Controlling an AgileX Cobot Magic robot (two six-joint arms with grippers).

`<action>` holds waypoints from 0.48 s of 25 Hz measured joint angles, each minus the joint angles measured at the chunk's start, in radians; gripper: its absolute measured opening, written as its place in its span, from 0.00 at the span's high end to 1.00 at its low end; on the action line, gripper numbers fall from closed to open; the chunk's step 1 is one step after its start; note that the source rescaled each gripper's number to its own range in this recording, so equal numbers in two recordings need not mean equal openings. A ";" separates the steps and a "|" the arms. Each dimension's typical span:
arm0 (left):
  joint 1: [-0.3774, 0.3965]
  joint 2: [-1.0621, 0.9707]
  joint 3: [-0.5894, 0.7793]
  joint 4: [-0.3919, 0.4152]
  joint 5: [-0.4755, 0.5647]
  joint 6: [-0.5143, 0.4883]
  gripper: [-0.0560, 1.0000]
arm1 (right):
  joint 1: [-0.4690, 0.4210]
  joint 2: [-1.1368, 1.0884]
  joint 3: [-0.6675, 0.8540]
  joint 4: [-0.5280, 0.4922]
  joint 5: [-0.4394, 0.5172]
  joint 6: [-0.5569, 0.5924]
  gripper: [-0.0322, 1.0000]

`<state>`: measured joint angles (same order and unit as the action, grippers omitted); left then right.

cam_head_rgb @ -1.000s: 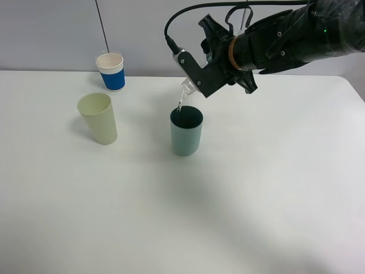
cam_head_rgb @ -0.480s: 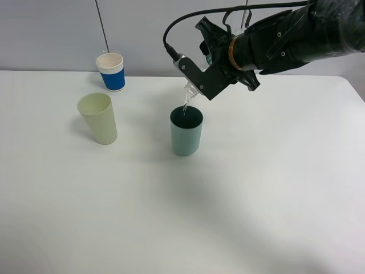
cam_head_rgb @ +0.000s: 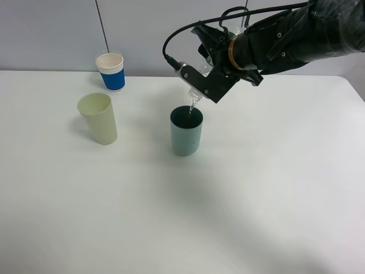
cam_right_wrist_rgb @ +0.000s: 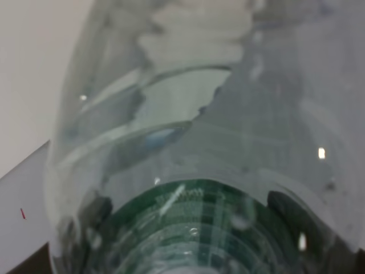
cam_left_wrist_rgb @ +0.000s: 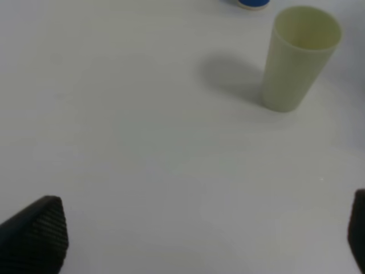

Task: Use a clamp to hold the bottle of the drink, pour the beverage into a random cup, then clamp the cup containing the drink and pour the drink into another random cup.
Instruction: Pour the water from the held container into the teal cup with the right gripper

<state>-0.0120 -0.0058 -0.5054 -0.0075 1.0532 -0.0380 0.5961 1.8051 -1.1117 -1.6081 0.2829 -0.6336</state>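
Note:
My right gripper [cam_head_rgb: 206, 81] is shut on a clear plastic bottle [cam_head_rgb: 194, 97] and holds it tipped mouth-down over the teal cup [cam_head_rgb: 186, 131] at the table's middle. A thin stream runs from the bottle's mouth into that cup. The bottle [cam_right_wrist_rgb: 194, 131] fills the right wrist view, with the bottle's green label showing between the fingers. A pale green cup [cam_head_rgb: 98, 118] stands to the left, and a blue and white paper cup [cam_head_rgb: 111, 71] behind it. In the left wrist view the pale green cup [cam_left_wrist_rgb: 299, 57] stands far ahead of my left gripper's fingertips [cam_left_wrist_rgb: 34, 231], which are wide apart and empty.
The white table [cam_head_rgb: 256, 200] ends at a grey wall behind the cups. A thin dark cable [cam_head_rgb: 101, 25] runs up the wall behind the blue cup. The left arm is out of the exterior view.
The bottle's mouth has moved right, from over the teal cup's left rim to over its middle, and has tipped more steeply. The cups have not moved.

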 joint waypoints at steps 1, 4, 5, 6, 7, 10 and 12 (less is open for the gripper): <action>0.000 0.000 0.000 0.000 0.000 0.000 0.00 | 0.000 0.000 0.000 -0.005 0.000 -0.005 0.92; 0.000 0.000 0.000 0.000 0.000 0.000 0.00 | 0.000 0.000 0.000 -0.023 0.000 -0.007 0.92; 0.000 0.000 0.000 0.000 0.000 0.000 0.00 | 0.000 0.000 0.000 -0.027 -0.001 -0.007 0.92; 0.000 0.000 0.000 0.000 0.000 0.000 0.00 | 0.000 0.000 0.000 -0.031 -0.001 -0.010 0.92; 0.000 0.000 0.000 0.000 0.000 0.000 0.00 | 0.000 0.000 0.000 -0.032 -0.002 -0.011 0.92; 0.000 0.000 0.000 0.000 0.000 0.000 0.00 | 0.001 0.000 0.000 -0.041 -0.003 -0.013 0.92; 0.000 0.000 0.000 0.000 0.000 0.000 0.00 | 0.004 0.000 0.000 -0.055 -0.008 -0.014 0.92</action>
<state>-0.0120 -0.0058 -0.5054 -0.0075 1.0532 -0.0380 0.6006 1.8051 -1.1117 -1.6630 0.2750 -0.6473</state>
